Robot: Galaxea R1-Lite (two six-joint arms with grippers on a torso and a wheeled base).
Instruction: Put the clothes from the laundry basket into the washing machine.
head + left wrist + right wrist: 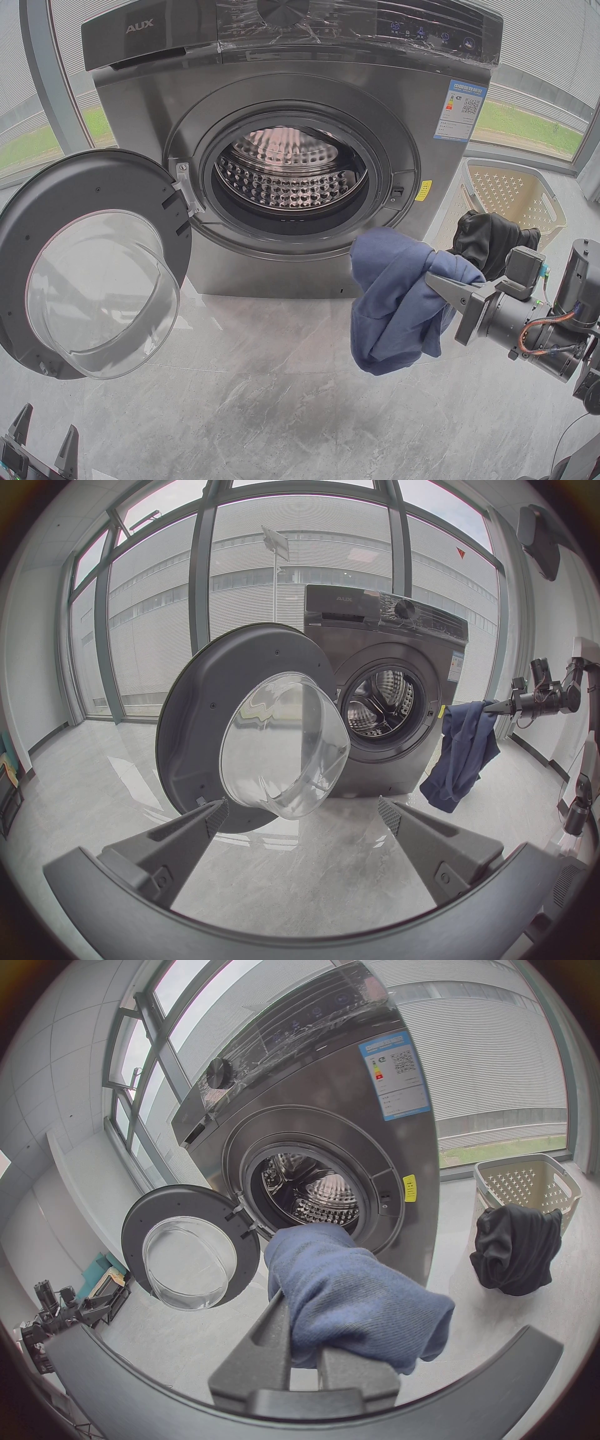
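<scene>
So the right claw (437,280) pinches the blue sweatshirt (390,300) by a bunched fold. It dangles over the floor (262,400) just right of the washer (156,106) opening. It looks soft, light and floppy, so I'd guess a thick bunch grips best. The black top (487,240) hangs on the basket (522,194) rim. The left claw (301,806) is spread, empty.

Washing machine (144,106) is dark metallic grey all over, and the drum (287,169) is shiny silver with a dimpled dot pattern. Door (75,187) has the same dark grey ring around clear glass. Blue shirt (394,300) is plain, no print. Black garment (487,240) is plain too. Laundry basket (519,194) is beige with little star-shaped holes. Floor (281,387) is pale grey and marbled. The machine's label (459,109) is blue and white, and its small sticker (423,190) is yellow.
</scene>
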